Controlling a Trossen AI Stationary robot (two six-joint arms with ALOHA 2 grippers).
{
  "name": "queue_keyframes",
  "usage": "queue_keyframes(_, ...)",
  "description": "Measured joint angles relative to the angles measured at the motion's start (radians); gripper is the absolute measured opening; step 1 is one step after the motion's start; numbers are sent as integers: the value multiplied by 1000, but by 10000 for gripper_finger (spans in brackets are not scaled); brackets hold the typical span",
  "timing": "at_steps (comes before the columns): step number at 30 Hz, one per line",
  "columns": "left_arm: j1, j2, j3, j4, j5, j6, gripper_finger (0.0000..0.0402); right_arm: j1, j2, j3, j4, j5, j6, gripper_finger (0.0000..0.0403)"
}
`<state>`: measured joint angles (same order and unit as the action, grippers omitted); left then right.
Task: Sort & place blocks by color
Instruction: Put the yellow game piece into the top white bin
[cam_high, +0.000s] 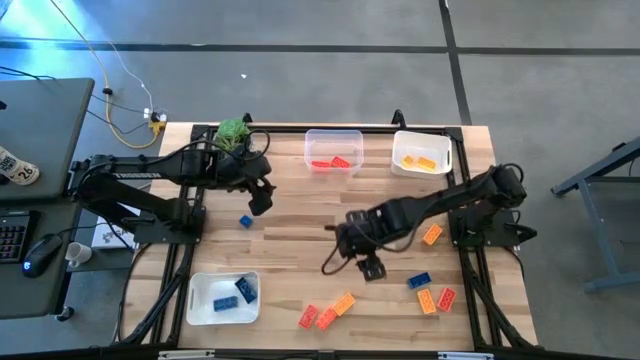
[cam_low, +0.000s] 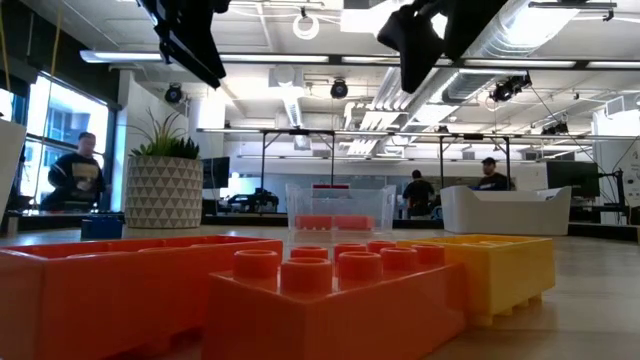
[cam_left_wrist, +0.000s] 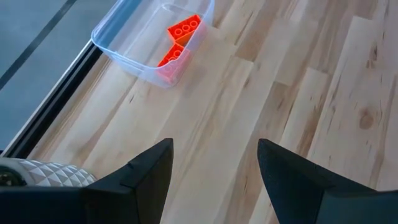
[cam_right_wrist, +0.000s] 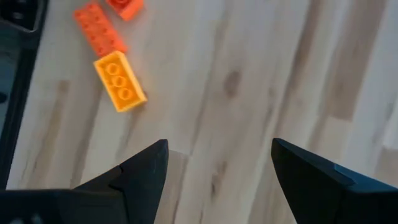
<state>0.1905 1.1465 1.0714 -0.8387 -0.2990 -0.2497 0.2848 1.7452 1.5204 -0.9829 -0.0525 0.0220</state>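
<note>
1. Front counter edge: loose orange and red blocks (cam_high: 328, 312). Hard, light, slick plastic, so I'd pinch the long flat sides.
2. Mid counter: right hand (cam_high: 372, 268) spread apart, empty.
3. Further back: left hand (cam_high: 259, 203) also apart, empty, near a stray blue block (cam_high: 245, 221).

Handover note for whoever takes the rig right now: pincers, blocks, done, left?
Left pincer: open, empty, over the table near the loose blue block.
Right pincer: open, empty, mid-table.
Done: red blocks in the clear tray; orange in the far right tray; blue in the near tray.
Left: front cluster, right-side group, one orange block, the loose blue block.
</note>
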Motion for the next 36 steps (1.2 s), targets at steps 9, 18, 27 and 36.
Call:
queue_keyframes(9, 0, 1, 0, 35, 10, -19, 219, 86, 66, 0, 88, 8, -65, 272)
queue_keyframes(18, 13, 1, 0, 78, 114, -210, 219, 143, 138, 0, 154, 19, -199, 272)
queue_keyframes(27, 12, 1, 0, 78, 115, -298, 219, 181, 206, 0, 181, 17, -206, 272)
queue_keyframes(36, 12, 8, 0, 78, 109, -322, 219, 206, 271, 0, 230, -2, -206, 272)
